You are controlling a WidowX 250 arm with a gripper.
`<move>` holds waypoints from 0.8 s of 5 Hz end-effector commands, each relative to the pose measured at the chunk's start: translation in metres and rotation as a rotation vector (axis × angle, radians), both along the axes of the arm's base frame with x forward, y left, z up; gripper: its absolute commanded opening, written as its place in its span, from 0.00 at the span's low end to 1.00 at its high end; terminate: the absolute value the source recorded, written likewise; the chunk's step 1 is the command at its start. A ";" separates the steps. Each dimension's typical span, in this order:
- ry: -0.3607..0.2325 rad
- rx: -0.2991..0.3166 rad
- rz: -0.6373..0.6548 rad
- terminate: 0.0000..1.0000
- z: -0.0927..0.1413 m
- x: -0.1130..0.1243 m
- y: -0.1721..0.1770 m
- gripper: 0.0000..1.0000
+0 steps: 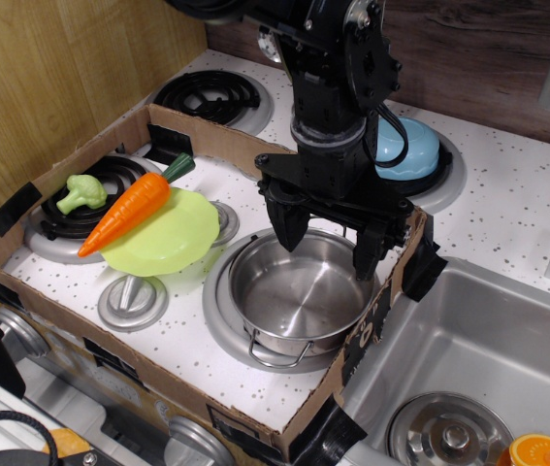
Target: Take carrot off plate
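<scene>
The orange carrot [127,211] with a dark green stem tip lies diagonally across the left edge of the lime yellow-green plate [173,236], its thin end hanging past the plate's left rim. The plate sits left of the steel pot [297,294]. My black gripper [330,245] hangs open and empty over the pot, to the right of the plate and apart from the carrot. One fingertip [289,231] is at the pot's far left rim, the other at its right rim.
A green toy broccoli [80,192] lies on the left burner. A light blue bowl [407,150] sits upside down on the back right burner. A cardboard wall [207,136] rings the stove top. A metal sink [493,359] is to the right, with an orange thing at its bottom corner.
</scene>
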State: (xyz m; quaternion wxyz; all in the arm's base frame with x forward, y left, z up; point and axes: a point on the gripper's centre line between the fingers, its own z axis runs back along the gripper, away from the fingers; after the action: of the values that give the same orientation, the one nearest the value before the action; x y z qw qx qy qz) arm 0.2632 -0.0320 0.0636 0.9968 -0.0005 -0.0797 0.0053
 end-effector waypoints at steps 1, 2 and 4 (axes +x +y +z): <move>0.000 0.000 0.000 0.00 0.000 0.000 0.000 1.00; 0.067 0.022 0.037 0.00 0.018 -0.007 0.025 1.00; 0.053 0.040 0.085 0.00 0.041 -0.013 0.072 1.00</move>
State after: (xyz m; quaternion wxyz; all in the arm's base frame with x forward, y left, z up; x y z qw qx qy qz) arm 0.2449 0.0386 0.0920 0.9985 0.0217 -0.0275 0.0429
